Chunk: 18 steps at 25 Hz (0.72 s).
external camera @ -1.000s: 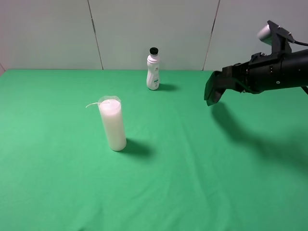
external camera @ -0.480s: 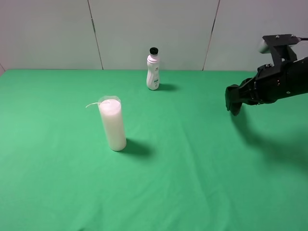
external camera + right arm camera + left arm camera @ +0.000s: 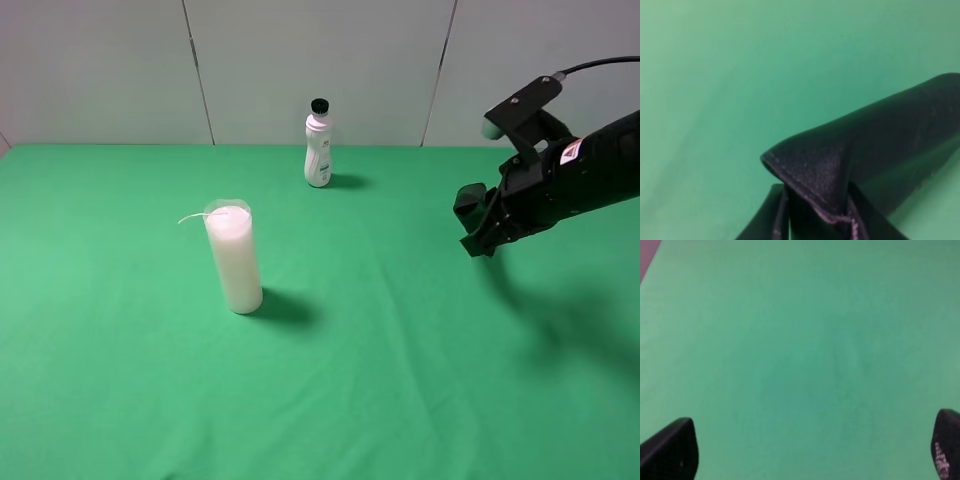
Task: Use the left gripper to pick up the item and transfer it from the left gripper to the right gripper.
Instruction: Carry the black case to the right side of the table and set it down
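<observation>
The item, a black leather-like pouch [image 3: 472, 215], hangs above the green cloth at the right, gripped in my right gripper [image 3: 480, 232]. The right wrist view shows the pouch [image 3: 865, 145] close up, its stitched edge pinched between the right gripper [image 3: 815, 227], which is shut on it. My left gripper [image 3: 810, 452] is open and empty, with its two fingertips [image 3: 670, 452] far apart over bare green cloth. The left arm is out of the exterior high view.
A tall white candle in glass [image 3: 233, 257] stands left of centre on the green cloth [image 3: 380, 380]. A small white bottle with a black cap [image 3: 318, 145] stands at the back, near the grey wall.
My right arm has pulled back to the right and tilted its gripper downward, carrying the pouch with it. The pouch now shows end-on instead of broadside. Candle and bottle have not moved.
</observation>
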Each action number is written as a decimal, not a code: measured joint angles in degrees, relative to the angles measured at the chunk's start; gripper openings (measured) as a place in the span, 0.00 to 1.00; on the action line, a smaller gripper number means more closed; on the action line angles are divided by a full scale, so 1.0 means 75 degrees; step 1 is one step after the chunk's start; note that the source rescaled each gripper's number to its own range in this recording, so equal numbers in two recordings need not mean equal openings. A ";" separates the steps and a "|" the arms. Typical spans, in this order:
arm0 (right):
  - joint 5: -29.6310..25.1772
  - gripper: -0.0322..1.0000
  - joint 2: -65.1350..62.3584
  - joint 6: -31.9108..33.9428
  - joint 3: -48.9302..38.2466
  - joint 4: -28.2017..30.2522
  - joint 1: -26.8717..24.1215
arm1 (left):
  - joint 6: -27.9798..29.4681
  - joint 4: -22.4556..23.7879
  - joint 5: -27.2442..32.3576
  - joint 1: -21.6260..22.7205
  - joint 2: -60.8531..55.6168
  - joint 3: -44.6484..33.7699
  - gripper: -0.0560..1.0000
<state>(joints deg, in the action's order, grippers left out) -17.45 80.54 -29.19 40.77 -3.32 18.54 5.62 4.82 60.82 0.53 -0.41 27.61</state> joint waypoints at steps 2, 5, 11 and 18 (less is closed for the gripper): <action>0.0000 0.04 0.0122 0.0494 0.0000 0.0634 0.0051 | 0.0000 0.0000 0.0000 0.0000 0.0000 0.0000 0.87; 0.0008 0.04 0.0289 0.0861 -0.0009 0.1099 0.0068 | 0.0000 0.0000 0.0000 0.0000 0.0000 0.0000 0.87; 0.0017 0.03 0.0447 0.0930 -0.0008 0.1186 0.0068 | 0.0000 0.0000 0.0000 0.0000 0.0000 0.0000 0.87; 0.0017 0.03 0.0474 0.0939 -0.0008 0.1186 0.0068 | 0.0000 0.0000 0.0000 0.0000 0.0000 0.0000 0.87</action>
<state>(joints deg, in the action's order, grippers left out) -17.32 84.10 -22.15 40.71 5.58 19.05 5.62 4.82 60.82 0.53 -0.41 27.61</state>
